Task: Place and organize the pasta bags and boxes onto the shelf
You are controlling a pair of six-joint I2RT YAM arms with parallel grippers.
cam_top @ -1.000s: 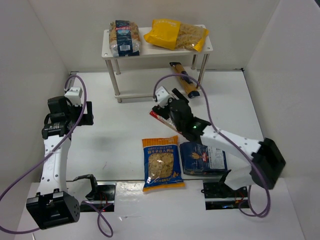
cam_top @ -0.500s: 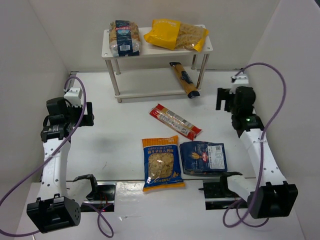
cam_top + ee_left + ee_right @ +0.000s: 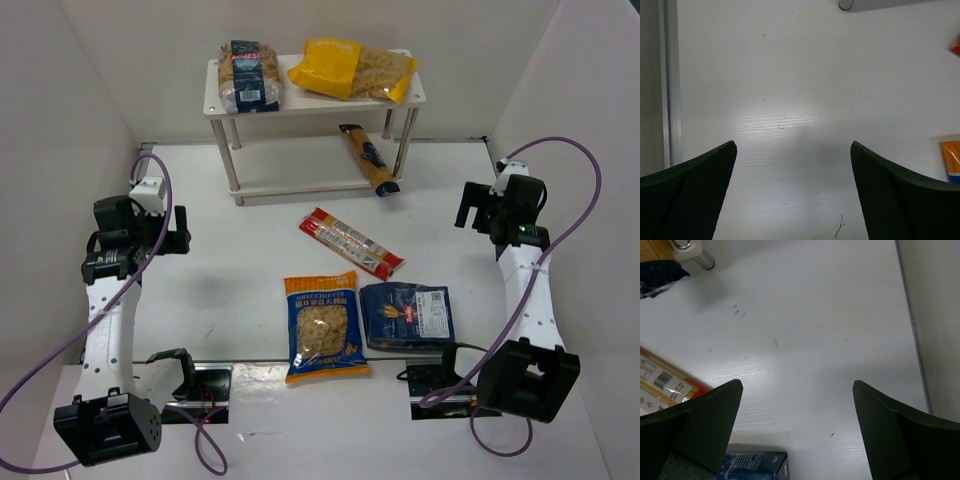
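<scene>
Both pincers are spread wide and hold nothing. My right gripper (image 3: pixel 478 205) hangs over bare table (image 3: pixel 250 270), and so does the left gripper (image 3: pixel 172 228). Two bags already lie on the top of the shelf (image 3: pixel 222 108), which is ahead and to the left of the right gripper. The red pack (image 3: pixel 351 243) lies slantwise to that gripper's left, closest of the loose ones, so I judge it the next pick. I would turn the wrist square across its narrow width, come down at mid-length so it doesn't droop, and clear the dark blue pack (image 3: pixel 407 315) just in front of it.
</scene>
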